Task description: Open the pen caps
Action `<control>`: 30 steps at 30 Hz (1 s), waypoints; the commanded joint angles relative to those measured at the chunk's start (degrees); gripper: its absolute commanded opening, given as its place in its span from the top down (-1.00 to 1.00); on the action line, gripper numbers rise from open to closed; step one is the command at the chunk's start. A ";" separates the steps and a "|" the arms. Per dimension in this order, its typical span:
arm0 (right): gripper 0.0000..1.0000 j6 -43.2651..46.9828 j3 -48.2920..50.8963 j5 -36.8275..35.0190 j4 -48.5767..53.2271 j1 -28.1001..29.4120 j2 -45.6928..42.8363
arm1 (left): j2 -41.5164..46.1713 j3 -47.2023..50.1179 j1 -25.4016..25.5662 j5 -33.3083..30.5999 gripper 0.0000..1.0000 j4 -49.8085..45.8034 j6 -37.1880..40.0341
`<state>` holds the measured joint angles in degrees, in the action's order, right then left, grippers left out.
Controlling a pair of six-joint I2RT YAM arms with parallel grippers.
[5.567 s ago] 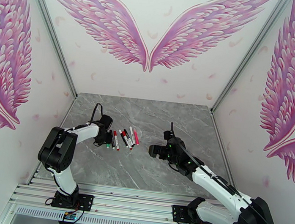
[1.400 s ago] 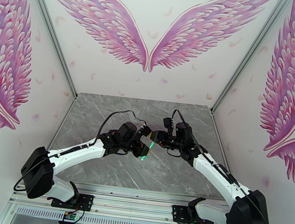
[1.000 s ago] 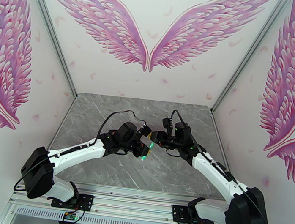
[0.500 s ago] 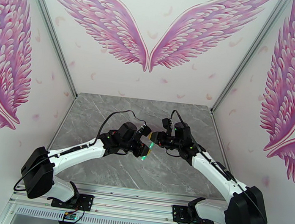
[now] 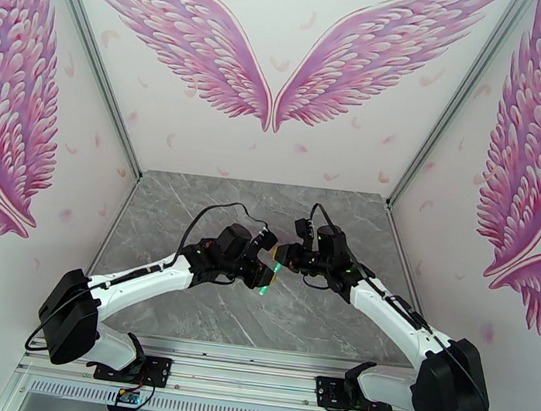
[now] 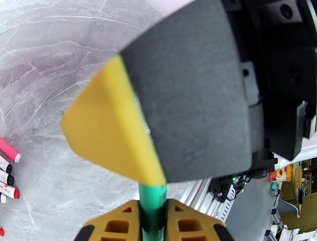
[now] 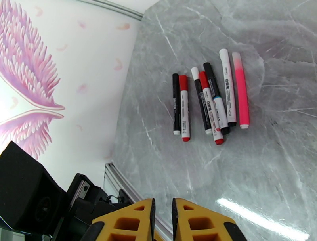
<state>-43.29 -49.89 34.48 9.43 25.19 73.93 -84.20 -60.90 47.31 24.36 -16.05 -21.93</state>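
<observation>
My left gripper (image 5: 262,273) holds a green pen (image 5: 264,280) upright-tilted above the table's middle; in the left wrist view its yellow fingers (image 6: 119,224) clamp the green barrel (image 6: 152,198). My right gripper (image 5: 279,255) meets the pen's upper end, and one of its fingers (image 6: 115,131) covers that end, so the cap there is hidden. In the right wrist view the right gripper (image 7: 162,208) has its jaws nearly together. Several capped pens (image 7: 208,103) lie side by side on the table, with red (image 7: 183,82), black and white pen caps.
The grey marble table (image 5: 193,201) is walled by white panels with pink wings on three sides. A metal rail (image 5: 213,367) runs along the near edge by the arm bases. Pen ends (image 6: 8,174) lie at the left wrist view's left edge.
The right gripper has closed its jaws at the green pen's upper end and edged slightly left. The left arm and the pen have stayed put.
</observation>
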 commanded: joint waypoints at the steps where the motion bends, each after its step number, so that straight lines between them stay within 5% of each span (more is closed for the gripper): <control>1: 0.69 1.10 -0.89 -1.86 1.39 0.56 -0.09 | 0.84 -1.34 0.07 0.16 0.58 0.61 0.00; 17: 0.72 -4.97 -0.98 3.55 -5.62 0.56 -0.44 | 4.10 9.25 -3.27 7.91 0.14 16.49 -5.44; 27: 0.72 -7.42 1.52 4.72 -10.72 0.82 -0.49 | 0.85 7.74 -3.08 8.87 0.19 16.82 -5.86; 30: 0.72 -6.95 1.94 3.92 -10.15 0.77 -0.79 | 0.62 8.07 -3.10 7.16 0.35 17.75 -6.44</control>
<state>-49.60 -48.99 38.04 0.80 25.56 73.91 -83.02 -52.47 44.25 32.10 0.25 -27.90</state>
